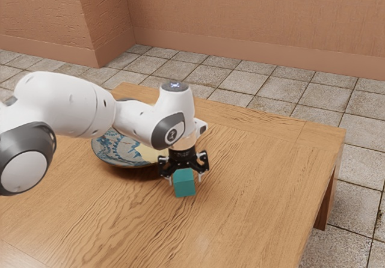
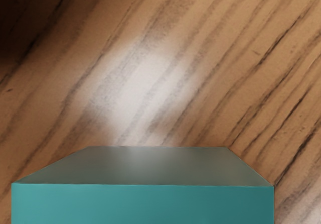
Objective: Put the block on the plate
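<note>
"Block [image 1: 184,184] first: where is it?"

"On the counter [image 1: 258,190], directly below the tool [image 1: 185,176], in the exterior view. It's teal, and it sits upright between the two fingers."

"Does the tool have hold of it?"

"No. The fingers stand wide apart, one on each side of the block, and a slim gap shows beside it on the exterior view's right. Whether the other finger brushes it, I can't tell. Either way, it isn't gripped from both sides."

"And the plate [image 1: 110,149]?"

"On the counter too, near the block, toward the exterior view's left and farther back. It's blue and white with a pale yellow area, and the arm [image 1: 67,104] hides part of it. The block is off the plate."

"How is the arm reaching?"

"In from the exterior view's left, over the plate's edge, with the tool pointing down."

"What does the wrist view add?"

"The block up close: a greyish top face and a teal side, with streaked wood around it and a pale patch of light on the wood just beyond."

"Anything behind the counter?"

"A tiled floor [image 1: 252,80] and a reddish-brown wall [image 1: 258,15]."
</note>
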Robot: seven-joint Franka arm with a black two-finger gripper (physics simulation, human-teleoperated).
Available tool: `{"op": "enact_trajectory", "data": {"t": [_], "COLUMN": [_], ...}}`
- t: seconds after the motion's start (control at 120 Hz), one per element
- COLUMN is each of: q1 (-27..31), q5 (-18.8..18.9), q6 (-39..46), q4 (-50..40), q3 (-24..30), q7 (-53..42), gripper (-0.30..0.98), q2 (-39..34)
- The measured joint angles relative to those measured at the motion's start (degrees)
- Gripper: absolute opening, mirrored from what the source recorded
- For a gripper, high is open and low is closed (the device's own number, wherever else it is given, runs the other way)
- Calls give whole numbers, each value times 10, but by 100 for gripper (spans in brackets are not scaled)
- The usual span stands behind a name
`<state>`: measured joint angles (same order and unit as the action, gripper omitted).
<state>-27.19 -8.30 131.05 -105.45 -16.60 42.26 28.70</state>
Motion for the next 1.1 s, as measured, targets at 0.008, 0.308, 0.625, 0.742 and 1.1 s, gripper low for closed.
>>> {"op": "enact_trajectory", "data": {"t": [0.008, 0.308, 0.625, 0.742, 1.1], "q1": [0, 10, 11, 30, 176], "q5": [0, -1, 0, 1, 9], "q6": [1, 10, 7, 3, -4], "q4": [0, -5, -4, -4, 68], "q3": [0, 7, 14, 18, 48], "q7": [1, 20, 34, 37, 43], "gripper": [64, 43, 38, 38, 39], "q2": [0, -1, -28, -70, -49]}}
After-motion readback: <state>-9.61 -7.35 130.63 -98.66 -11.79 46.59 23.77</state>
